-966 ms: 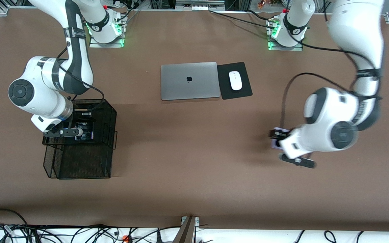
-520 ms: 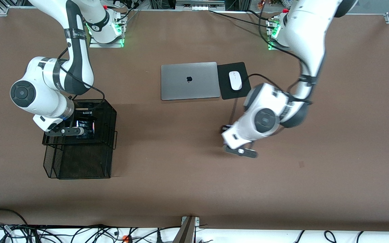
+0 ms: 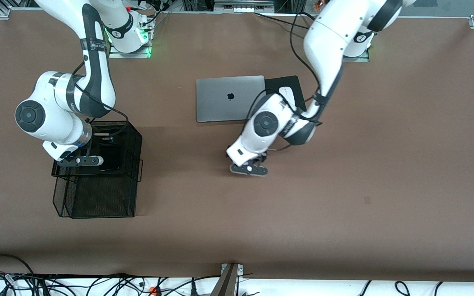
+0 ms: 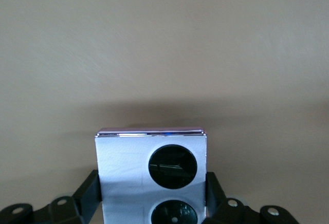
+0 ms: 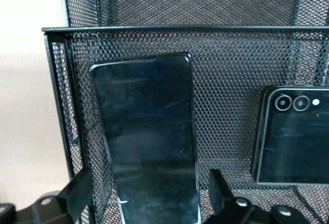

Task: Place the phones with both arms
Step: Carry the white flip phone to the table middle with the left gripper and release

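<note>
Nearest the front camera, the black mesh organizer already holds the long black slab phone and the small black flip phone. The right gripper sits over it, fingers apparently spread clear of the slab. Farther up, the left gripper hangs above mid-table, clamped on the lavender flip phone, the last phone left to deliver.

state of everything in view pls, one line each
Laptop: lid closed, flat on table.
Slab phone: leaning in the mesh rack, between open fingers.
Black flip phone: folded, standing in rack.
Lavender flip phone: folded, gripped.
Left hand: shut on it, above table.
Right hand: open, in rack.
</note>
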Controlling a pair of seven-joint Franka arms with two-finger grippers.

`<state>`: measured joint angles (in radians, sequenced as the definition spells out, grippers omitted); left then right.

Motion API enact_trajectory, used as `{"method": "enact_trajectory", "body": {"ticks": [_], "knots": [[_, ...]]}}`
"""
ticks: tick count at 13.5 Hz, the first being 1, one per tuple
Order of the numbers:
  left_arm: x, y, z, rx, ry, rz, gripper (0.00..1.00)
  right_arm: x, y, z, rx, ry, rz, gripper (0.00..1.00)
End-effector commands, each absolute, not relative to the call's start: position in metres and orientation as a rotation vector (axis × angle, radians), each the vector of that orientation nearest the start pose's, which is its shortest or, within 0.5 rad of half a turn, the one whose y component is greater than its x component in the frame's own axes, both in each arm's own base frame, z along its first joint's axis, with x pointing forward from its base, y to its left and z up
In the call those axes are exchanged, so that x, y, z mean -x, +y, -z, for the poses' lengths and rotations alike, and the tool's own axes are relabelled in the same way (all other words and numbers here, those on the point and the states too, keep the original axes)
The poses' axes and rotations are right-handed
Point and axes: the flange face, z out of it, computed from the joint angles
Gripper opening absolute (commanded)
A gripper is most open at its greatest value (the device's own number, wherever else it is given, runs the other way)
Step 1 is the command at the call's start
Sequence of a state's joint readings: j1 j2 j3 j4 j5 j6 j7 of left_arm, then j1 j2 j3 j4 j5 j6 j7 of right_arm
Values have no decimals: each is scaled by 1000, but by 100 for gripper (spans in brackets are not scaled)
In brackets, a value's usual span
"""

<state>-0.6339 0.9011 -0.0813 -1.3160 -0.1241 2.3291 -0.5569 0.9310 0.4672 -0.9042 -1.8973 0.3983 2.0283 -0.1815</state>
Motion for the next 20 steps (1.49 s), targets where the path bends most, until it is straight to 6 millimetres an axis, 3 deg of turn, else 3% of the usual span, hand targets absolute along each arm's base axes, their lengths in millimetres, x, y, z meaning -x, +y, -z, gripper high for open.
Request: {"method": "enact_trajectory", "body": {"ticks": [1,4,7,10,11,12,13,16,17,18,20], "knots": [[-573,-500,-198,3366,-14,27,34,-603,70,-336,3121,-38,-175,100],[-565,-511,-194,3372,-26,35,35,-612,71,-359,3108,-55,-136,100],[-556,-518,-187,3366,-4,20,35,-622,69,-402,3097,-3,-153,100],[-549,-524,-181,3362,5,6,36,-628,80,-436,3096,101,-170,100],[-547,-526,-182,3363,-10,5,49,-629,81,-440,3096,121,-162,100],[-546,-527,-182,3360,-7,8,99,-630,80,-441,3095,139,-160,100],[-544,-531,-186,3361,18,21,100,-630,80,-442,3096,139,-158,100],[-554,-524,-214,3370,2,51,100,-633,73,-447,3094,152,-141,100],[-556,-520,-233,3371,-9,60,100,-633,73,-447,3094,152,-141,100],[-564,-507,-249,3347,-24,21,100,-633,74,-446,3095,151,-141,100],[-593,-459,-295,3303,-45,-51,100,-633,77,-446,3101,138,-142,100]]}}
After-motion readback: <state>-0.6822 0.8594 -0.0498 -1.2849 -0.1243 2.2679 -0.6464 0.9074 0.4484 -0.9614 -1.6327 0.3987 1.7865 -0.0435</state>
